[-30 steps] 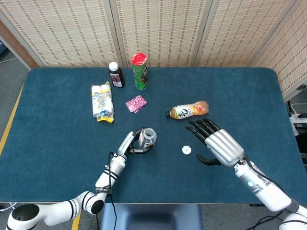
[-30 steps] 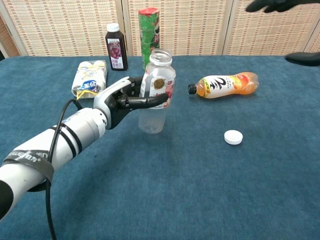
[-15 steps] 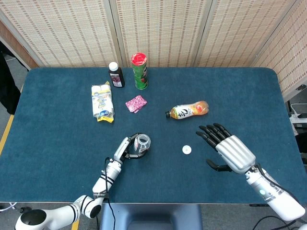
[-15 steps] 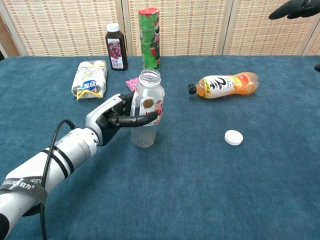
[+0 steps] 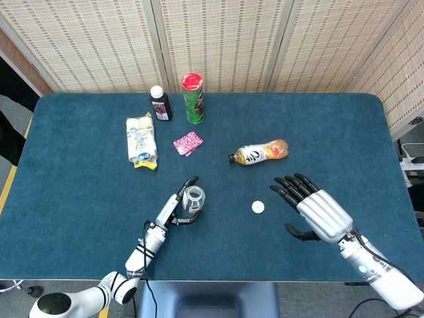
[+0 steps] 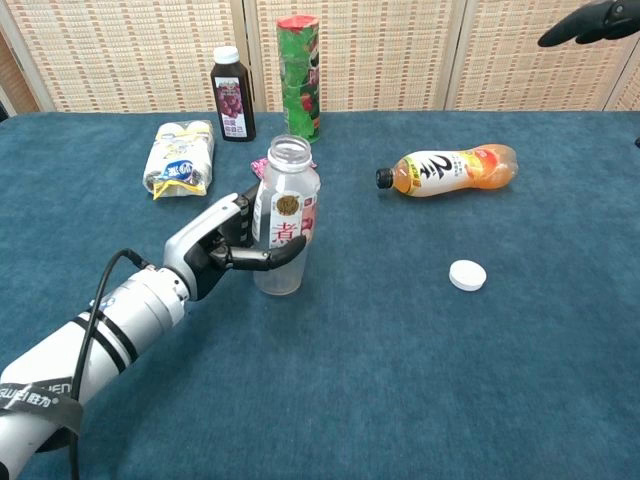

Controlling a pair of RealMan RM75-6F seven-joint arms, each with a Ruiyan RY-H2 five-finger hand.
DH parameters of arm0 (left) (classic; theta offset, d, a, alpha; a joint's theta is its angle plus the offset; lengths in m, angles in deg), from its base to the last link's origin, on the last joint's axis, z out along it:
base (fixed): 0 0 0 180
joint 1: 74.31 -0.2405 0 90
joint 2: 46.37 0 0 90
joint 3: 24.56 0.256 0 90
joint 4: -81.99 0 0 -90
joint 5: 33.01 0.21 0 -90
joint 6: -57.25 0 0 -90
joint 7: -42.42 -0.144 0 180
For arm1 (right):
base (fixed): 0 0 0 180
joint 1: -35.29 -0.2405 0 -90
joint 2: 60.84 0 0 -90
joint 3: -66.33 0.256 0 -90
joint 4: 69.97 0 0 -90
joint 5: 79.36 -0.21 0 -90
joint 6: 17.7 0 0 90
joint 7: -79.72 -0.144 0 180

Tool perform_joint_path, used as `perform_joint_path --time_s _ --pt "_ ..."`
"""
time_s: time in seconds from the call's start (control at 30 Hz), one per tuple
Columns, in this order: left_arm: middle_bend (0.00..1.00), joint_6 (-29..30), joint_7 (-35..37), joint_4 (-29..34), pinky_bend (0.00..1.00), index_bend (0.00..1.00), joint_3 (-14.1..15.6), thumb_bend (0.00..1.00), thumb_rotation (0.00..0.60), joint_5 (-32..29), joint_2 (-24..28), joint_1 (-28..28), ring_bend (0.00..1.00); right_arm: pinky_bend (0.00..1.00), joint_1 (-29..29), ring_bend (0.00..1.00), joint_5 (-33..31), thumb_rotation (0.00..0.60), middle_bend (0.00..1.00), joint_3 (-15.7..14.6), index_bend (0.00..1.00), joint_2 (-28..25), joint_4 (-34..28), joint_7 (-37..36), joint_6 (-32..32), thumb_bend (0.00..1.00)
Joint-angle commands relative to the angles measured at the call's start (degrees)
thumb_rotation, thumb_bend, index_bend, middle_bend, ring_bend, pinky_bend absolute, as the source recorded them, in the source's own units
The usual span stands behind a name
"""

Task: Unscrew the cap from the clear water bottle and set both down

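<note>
The clear water bottle (image 5: 193, 200) (image 6: 283, 220) stands upright and uncapped on the blue table (image 5: 79, 192), near the middle, left of centre. My left hand (image 5: 173, 211) (image 6: 215, 250) grips it from the left, with fingers curled around its labelled middle. Its white cap (image 5: 258, 207) (image 6: 467, 275) lies flat on the cloth to the right of the bottle, touched by nothing. My right hand (image 5: 315, 209) hovers open to the right of the cap with fingers spread and nothing in it. In the chest view only the right hand (image 6: 590, 22) fingertips show, at the top right corner.
An orange juice bottle (image 5: 260, 152) (image 6: 450, 168) lies on its side behind the cap. Along the back stand a dark juice bottle (image 5: 159, 103) (image 6: 229, 95) and a green can (image 5: 193, 98) (image 6: 299, 75). A snack pack (image 5: 141, 140) (image 6: 180, 157) and a pink packet (image 5: 188, 143) lie left of centre.
My left hand has carried the open bottle lower and nearer to me, and it now stands on the table. The right hand has drawn back to the right, away from the cap.
</note>
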Motion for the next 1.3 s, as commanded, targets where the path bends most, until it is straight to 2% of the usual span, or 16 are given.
perform_joint_path --time_s 0.03,0.43,0.6,0.77,0.97,1.13,1.3 --pt "0.0 0.5 0.6 0.1 0.0 0.0 0.1 0.36 0.6 0.3 0.4 0.0 0.0 0.0 0.2 0.0 0.0 0.471 0.0 0.2 0.0 -0.2 -0.1 0.1 0.0 0.33" --pt "0.0 3.1 -0.7 -0.1 0.0 0.0 1.1 0.33 0.6 1.4 1.4 -0.6 0.0 0.0 1.0 0.0 0.5 0.472 0.0 1.0 0.0 -1.0 -0.4 -0.5 0.4 0.33" --pt "0.0 4.2 -4.4 -0.9 0.0 0.0 1.6 0.31 0.6 2.1 2.3 -0.7 0.0 0.0 1.4 0.0 0.6 0.472 0.0 1.1 0.0 -1.1 -0.4 -0.4 0.6 0.33" --pt "0.0 5.7 -8.0 0.9 0.0 0.0 2.1 0.31 0.6 2.6 4.6 -1.4 0.0 0.0 2.1 0.0 1.1 0.471 0.0 1.1 0.0 -1.6 -0.7 -0.6 0.2 0.33" --pt "0.0 9.0 -15.3 5.1 0.0 0.0 3.5 0.31 0.6 4.4 10.2 -2.8 0.0 0.0 3.8 0.0 2.2 0.472 0.0 0.6 0.0 -2.4 0.0 -3.6 -1.5 0.33" --pt "0.0 10.2 -16.8 12.1 0.0 0.0 3.9 0.31 0.6 4.3 15.9 -4.4 0.0 0.0 5.6 0.0 3.5 0.471 0.0 -0.1 0.0 -2.1 2.2 -8.2 -3.6 0.33" --pt "0.0 15.6 -20.5 16.9 0.0 0.0 6.6 0.29 0.6 6.6 23.4 -8.3 0.0 0.0 10.5 0.0 4.3 0.471 0.0 -2.1 0.0 0.1 6.2 -8.8 -8.8 0.33"
